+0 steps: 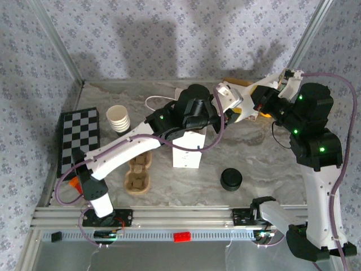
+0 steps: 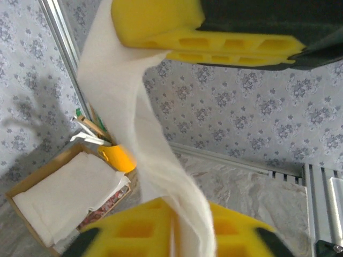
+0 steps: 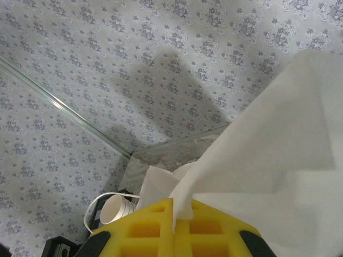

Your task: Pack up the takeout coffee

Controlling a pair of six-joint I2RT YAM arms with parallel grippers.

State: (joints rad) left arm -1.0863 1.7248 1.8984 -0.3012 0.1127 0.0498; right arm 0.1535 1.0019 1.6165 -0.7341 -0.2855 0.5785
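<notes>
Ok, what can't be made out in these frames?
- Top view: the left arm covers most of the white paper bag, hiding its opening.
- Top view: that arm also crosses the cup carrier.
- Right wrist view: the napkin clamped in the right gripper blocks everything behind it.
- Left wrist view: the left gripper is blurred, cut by the bottom edge.

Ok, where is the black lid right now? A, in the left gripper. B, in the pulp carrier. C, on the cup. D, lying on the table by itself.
D: the black lid lies flat on the table, apart from the cream cup and the carrier.
</notes>
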